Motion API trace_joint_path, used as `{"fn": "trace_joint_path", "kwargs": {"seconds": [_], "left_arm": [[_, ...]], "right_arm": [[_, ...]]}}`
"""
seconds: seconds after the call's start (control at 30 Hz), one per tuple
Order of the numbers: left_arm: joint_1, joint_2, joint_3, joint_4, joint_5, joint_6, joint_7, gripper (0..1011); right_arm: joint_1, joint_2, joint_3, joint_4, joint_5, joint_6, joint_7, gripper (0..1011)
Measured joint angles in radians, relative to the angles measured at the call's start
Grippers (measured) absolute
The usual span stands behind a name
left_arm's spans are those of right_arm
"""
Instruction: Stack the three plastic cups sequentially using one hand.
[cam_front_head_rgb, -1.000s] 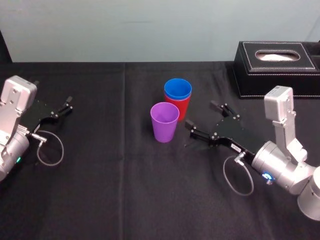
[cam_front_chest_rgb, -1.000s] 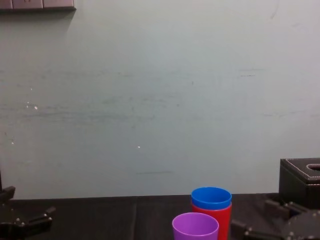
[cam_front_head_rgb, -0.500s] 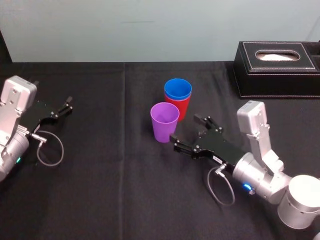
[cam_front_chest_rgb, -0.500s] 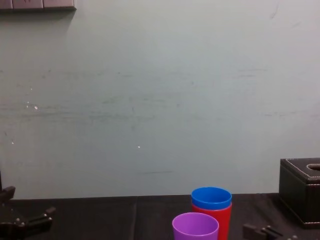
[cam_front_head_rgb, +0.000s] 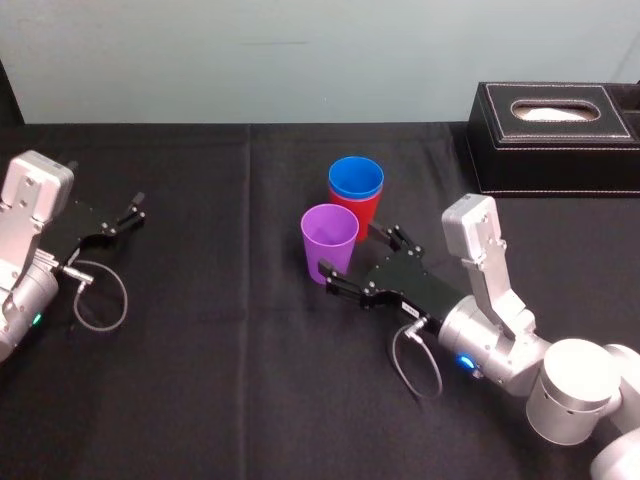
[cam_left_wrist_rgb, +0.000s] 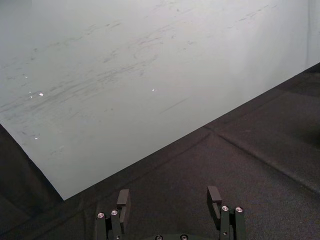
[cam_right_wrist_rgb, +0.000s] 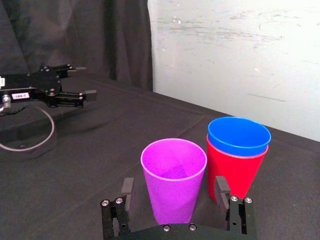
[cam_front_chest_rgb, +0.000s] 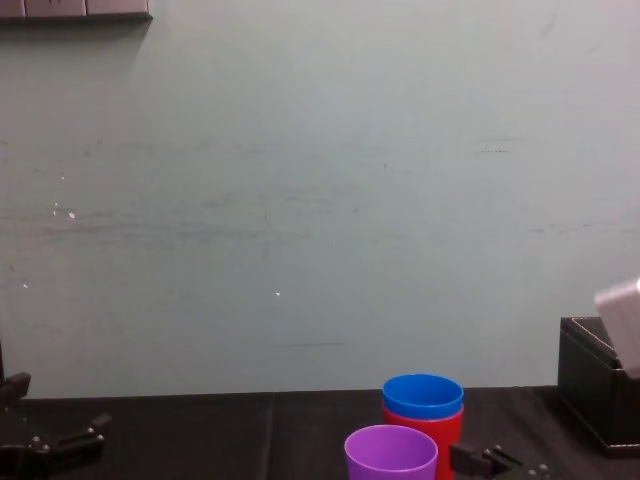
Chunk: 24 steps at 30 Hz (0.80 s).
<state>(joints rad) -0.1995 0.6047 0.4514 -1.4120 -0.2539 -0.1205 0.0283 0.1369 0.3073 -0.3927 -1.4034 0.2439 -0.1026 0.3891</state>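
Nearest, the right pincer lies low over the black surface, reaching toward 10 o'clock with its fingers apart; in the right wrist view they straddle the lower wall of the purple cup, one to each side, not clamped, and whether either touches I cannot tell. That cup stands upright, mouth up, its long axis vertical and square to the level fingers, so closing there looks like the next call. Well apart at 9 o'clock, the left pincer rests parked, fingers also spread; the right arm is far nearer. Just beyond the purple cup at 1 o'clock, the blue cup sits nested in the red cup; farther at 2 o'clock is a black stitched box.
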Motion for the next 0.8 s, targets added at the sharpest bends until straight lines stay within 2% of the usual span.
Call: {"fn": "trace_joint_path", "kwargs": {"seconds": [0.8], "left_arm": [[0.000, 0.000, 0.000, 0.000, 0.000, 0.000, 0.000, 1005]], "right_arm": [[0.059, -0.064, -0.013, 0.068, -0.044, -0.001, -0.014, 1004]]}}
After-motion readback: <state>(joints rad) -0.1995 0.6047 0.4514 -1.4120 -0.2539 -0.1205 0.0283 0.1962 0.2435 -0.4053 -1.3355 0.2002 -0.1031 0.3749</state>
